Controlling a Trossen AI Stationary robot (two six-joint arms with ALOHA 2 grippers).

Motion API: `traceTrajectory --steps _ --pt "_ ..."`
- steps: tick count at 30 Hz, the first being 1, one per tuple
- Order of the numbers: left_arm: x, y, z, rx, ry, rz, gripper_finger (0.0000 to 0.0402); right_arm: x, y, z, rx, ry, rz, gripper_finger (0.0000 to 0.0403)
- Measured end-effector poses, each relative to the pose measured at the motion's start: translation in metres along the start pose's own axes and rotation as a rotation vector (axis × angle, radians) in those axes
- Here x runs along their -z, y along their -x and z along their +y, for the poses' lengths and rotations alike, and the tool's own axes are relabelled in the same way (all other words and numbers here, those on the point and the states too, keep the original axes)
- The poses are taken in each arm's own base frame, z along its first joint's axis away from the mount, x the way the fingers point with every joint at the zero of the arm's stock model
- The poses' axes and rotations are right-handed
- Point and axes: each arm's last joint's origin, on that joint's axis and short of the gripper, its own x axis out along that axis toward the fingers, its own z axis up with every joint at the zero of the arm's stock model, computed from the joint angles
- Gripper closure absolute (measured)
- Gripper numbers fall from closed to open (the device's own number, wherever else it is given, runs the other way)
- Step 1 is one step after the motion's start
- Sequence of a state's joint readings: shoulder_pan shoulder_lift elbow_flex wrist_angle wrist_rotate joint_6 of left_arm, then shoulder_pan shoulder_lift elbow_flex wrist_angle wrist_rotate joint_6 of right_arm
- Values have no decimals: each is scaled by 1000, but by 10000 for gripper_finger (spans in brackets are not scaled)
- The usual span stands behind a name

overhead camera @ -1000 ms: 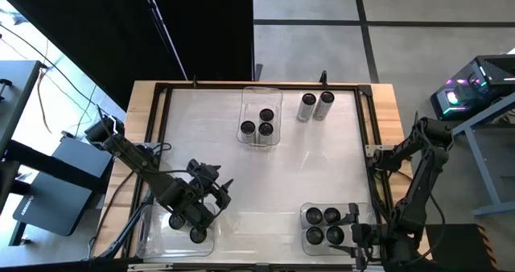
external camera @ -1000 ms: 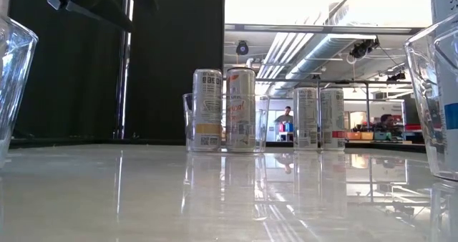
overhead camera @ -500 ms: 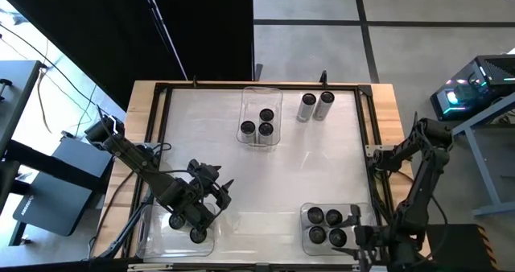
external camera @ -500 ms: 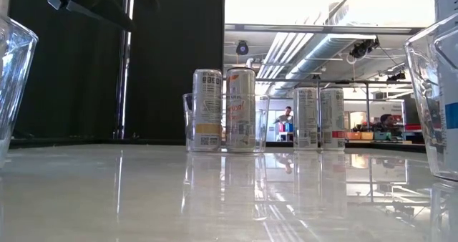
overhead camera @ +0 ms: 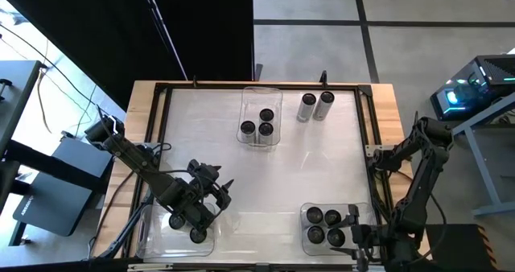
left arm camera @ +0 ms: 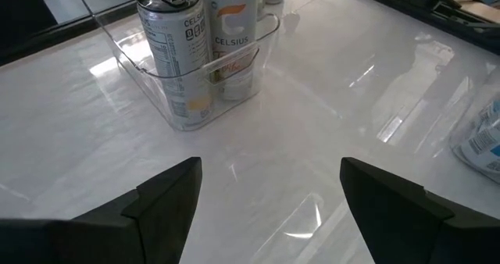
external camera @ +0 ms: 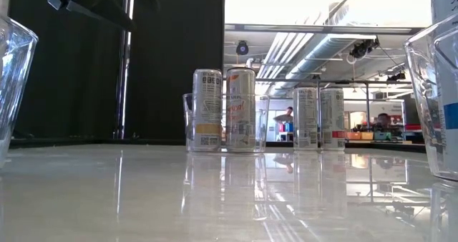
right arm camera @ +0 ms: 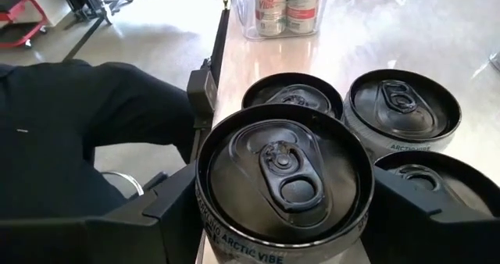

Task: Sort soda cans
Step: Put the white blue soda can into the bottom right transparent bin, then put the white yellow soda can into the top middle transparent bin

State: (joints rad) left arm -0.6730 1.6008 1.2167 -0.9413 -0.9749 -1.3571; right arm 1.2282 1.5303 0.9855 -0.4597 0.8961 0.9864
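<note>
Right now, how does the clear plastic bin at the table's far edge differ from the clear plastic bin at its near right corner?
The far clear plastic bin holds three silver-sided soda cans; the near-right clear plastic bin holds four. The far bin stands unattended; at the near-right bin the right gripper has its jaws around one can. Both bins hold upright cans.

Three cans (overhead camera: 259, 124) in far bin (overhead camera: 261, 96); two cans (overhead camera: 315, 106) right of it

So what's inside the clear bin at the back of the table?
Three soda cans stand upright inside the clear bin, bunched at its nearer end. The rest of it looks bare. Their labels can't be read from above.
</note>
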Motion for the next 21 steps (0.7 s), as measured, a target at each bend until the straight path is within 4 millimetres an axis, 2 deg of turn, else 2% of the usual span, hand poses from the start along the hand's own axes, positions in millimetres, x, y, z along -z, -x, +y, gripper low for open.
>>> traceTrajectory --steps 9,21 --pt "0 0 0 0 0 0 101 0 -1 -1 11 -1 -5 113" --pt "0 0 0 0 1 0 101 -3 0 -1 31 50 -19 108"
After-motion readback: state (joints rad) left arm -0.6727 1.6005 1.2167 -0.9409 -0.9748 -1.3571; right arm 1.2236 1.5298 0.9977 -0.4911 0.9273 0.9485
